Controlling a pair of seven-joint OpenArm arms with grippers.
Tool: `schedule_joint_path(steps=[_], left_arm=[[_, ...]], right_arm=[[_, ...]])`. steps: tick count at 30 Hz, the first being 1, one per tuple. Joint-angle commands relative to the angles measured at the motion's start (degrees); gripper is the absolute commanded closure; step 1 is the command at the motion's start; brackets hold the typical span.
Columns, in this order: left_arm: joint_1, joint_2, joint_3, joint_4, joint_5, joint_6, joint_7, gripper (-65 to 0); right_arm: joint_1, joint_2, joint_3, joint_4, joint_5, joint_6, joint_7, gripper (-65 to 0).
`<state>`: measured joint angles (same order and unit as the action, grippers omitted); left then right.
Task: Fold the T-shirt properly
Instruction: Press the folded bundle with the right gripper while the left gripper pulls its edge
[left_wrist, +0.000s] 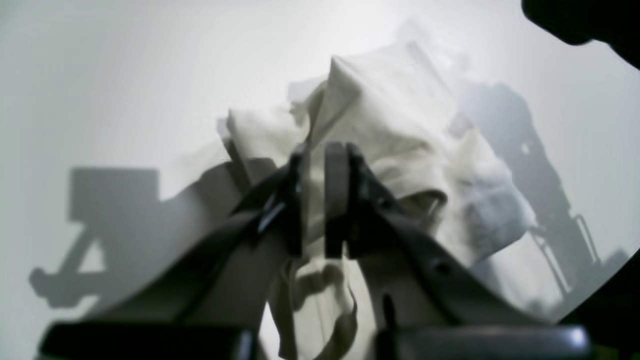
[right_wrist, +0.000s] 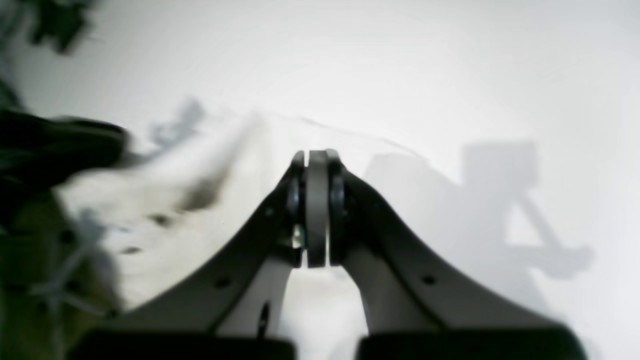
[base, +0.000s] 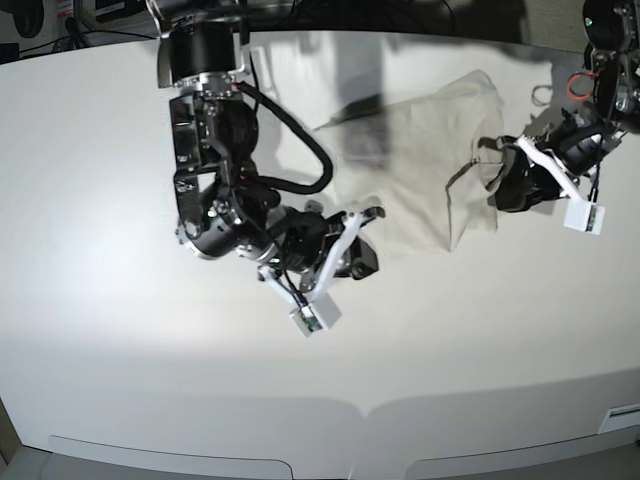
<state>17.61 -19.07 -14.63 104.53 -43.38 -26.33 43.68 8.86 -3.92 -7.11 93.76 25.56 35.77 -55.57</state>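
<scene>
The pale off-white T-shirt (base: 425, 165) lies crumpled on the white table (base: 120, 330), right of centre. In the left wrist view the T-shirt (left_wrist: 390, 115) bunches up ahead of my left gripper (left_wrist: 314, 155), whose fingers are shut on a fold of it. In the base view that left gripper (base: 497, 160) holds the shirt's right edge, slightly lifted. My right gripper (right_wrist: 316, 155) is shut, its pads pressed together with nothing visible between them. The blurred T-shirt (right_wrist: 165, 195) lies to its left. In the base view the right gripper (base: 370, 214) sits at the shirt's lower left edge.
The right arm's dark body and black cable (base: 300, 150) stand left of the shirt. A red ring and wiring (base: 578, 85) hang at the far right by the left arm's base. The table's front edge (base: 360, 412) curves across the bottom.
</scene>
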Motion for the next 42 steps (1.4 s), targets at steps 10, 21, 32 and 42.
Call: schedule_joint_path(steps=[10,21,32,42], left_arm=[[-2.7,-6.0,-0.3,1.3,11.2,4.8,-8.5,-41.1],[-2.5,-6.8,-0.4,4.5,8.9,6.7,-7.8,-44.6],[0.8,-4.8,-0.3,9.6,4.2,10.3,-5.1,-34.8],[10.8,3.6,-0.2,9.3,1.9,6.3,-6.8,0.0]], right_arm=[[1.3,2.2,-0.1,0.9,1.5,0.0,1.2,0.0],[1.3,2.2,-0.1,-3.8,1.6,0.0,1.8,0.0],[2.1,2.2,-0.1,-4.7,1.6,0.0,3.1,0.0],[2.9,2.2,-5.0,-10.7,-7.1,0.0,14.3,0.0]])
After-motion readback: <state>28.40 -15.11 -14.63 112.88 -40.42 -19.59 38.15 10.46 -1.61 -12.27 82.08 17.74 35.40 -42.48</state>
